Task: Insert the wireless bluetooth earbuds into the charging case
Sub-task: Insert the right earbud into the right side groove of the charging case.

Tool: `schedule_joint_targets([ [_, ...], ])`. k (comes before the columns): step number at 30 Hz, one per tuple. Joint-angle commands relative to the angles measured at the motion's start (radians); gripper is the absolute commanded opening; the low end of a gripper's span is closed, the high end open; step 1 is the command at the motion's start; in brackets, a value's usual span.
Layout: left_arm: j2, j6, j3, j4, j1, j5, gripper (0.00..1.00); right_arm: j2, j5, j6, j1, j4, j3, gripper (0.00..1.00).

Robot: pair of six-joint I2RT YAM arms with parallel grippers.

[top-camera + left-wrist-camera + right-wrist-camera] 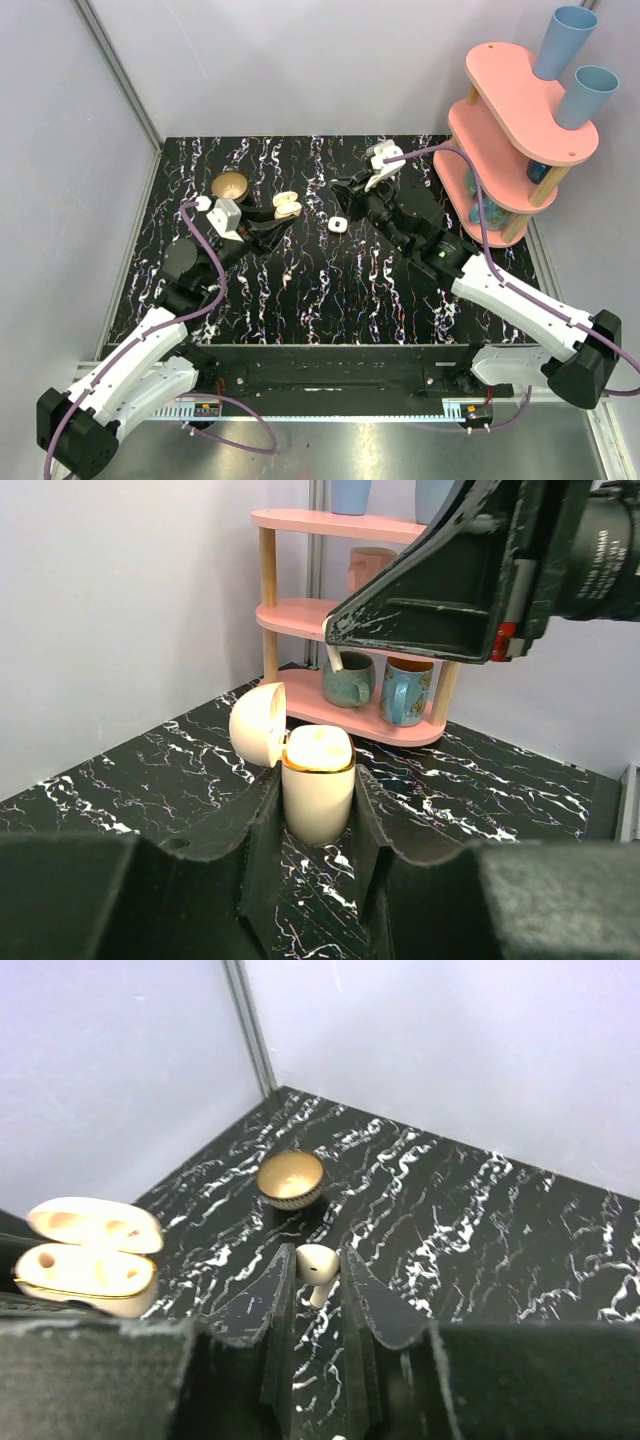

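The charging case is held upright above the table with its lid swung open to the left. My left gripper is shut on the case body. The same case lies left of centre in the top view, at the left gripper. My right gripper is shut on one cream earbud, stem pointing down, held above the table to the right of the open case. In the left wrist view the right gripper hangs above and beyond the case. A small white piece, seemingly another earbud, lies on the table.
A brass-coloured round bowl sits at the back left, close to the case. A pink tiered shelf with blue cups and mugs stands at the back right. Grey walls close in the black marbled table.
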Motion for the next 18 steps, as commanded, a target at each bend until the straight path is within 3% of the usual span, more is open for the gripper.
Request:
schedule_joint_targets([
  [1,0.011,-0.007,0.035,0.059,-0.002,-0.004,0.00,-0.041,0.037,-0.026,0.051,0.171,-0.013,0.08],
  [18,0.030,0.013,0.034,0.085,-0.002,0.051,0.00,-0.010,-0.072,-0.009,0.156,0.254,0.007,0.08],
])
